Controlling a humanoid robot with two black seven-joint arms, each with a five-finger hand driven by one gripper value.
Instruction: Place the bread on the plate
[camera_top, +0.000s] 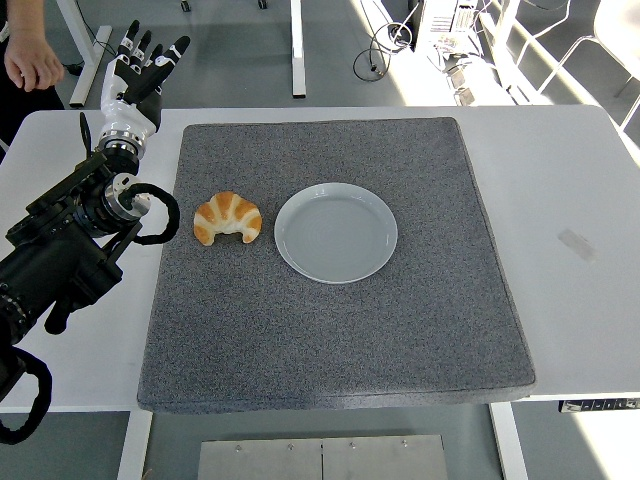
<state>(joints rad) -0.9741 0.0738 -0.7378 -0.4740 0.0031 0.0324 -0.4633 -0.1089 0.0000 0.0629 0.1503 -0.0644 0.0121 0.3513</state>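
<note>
- The surface (560, 180) is carrying a grey mat (330, 330), which is lying flat and covering most of the middle; its near half is bare.
- The left arm (70, 240) is coming in from the left edge and reaching over the surface beside the mat, its cabling looping just short of the mat's left border.
- The bread (228, 217), a croissant, is sitting on the mat left of centre, its curved back facing away and both tips pointing toward the near edge. It is lying just beside the plate (336, 232), apart from it, not on it.
- The plate is sitting empty near the mat's centre, so the task is not yet done.
- Handling judgement: the bread is looking light, soft and flaky, likely to crush or shed under a hard squeeze. The thick middle of the arch is offering the best hold, pinched gently across its width; the thin tips are appearing prone to breaking.
- The left hand (135, 75) is raised at the far left corner, well apart from the bread, its fingers (150, 50) spread apart, pointing toward the far side and holding nothing.
- The right hand is not appearing anywhere in view.
- A person's hand (32, 62) is hanging beyond the far left edge, touching nothing.
</note>
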